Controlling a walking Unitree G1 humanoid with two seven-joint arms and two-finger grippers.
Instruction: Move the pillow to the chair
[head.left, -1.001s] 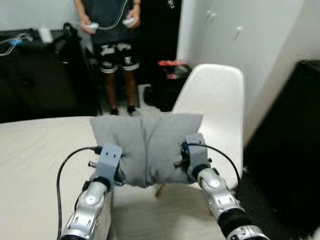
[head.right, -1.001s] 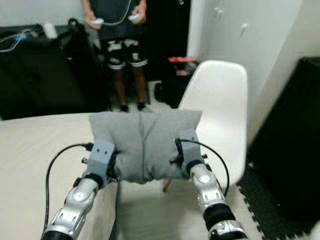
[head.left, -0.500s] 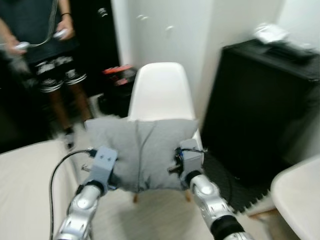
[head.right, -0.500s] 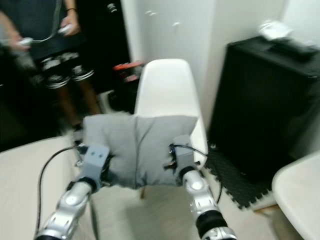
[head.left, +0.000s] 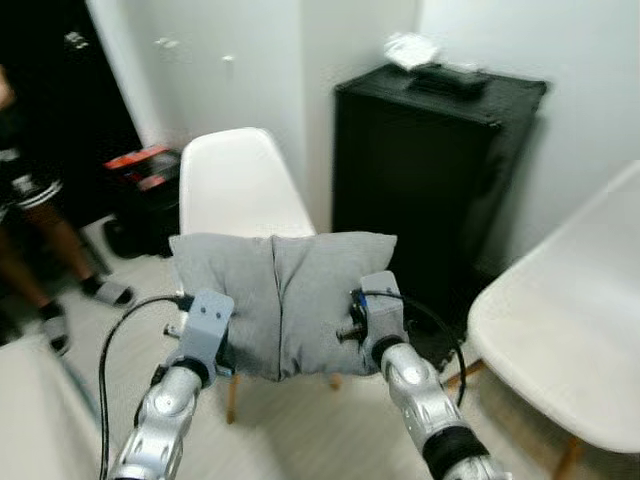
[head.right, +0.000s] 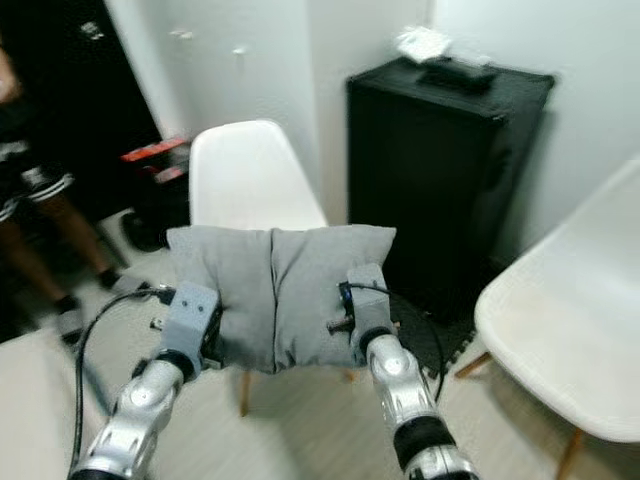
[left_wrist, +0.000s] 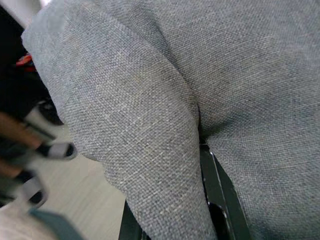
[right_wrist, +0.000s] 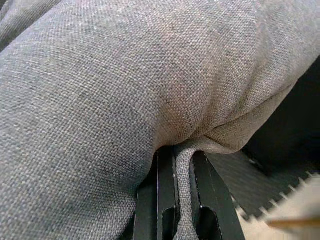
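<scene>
Grey pillow (head.left: 283, 300) held in the air, long axis left-right, one broad face toward the camera. Left gripper (left_wrist: 200, 150) and right gripper (right_wrist: 182, 150) each pinch a fold at its lower corners. White chair (head.left: 238, 185) stands just behind it.

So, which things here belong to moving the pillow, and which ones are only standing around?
Part of the job:
- grey pillow, held up in the air
- left claw and right claw, each pinching one end of it
- second white chair on the right

Only standing around:
- black cabinet
- white chair behind the pillow
- a person's legs
</scene>
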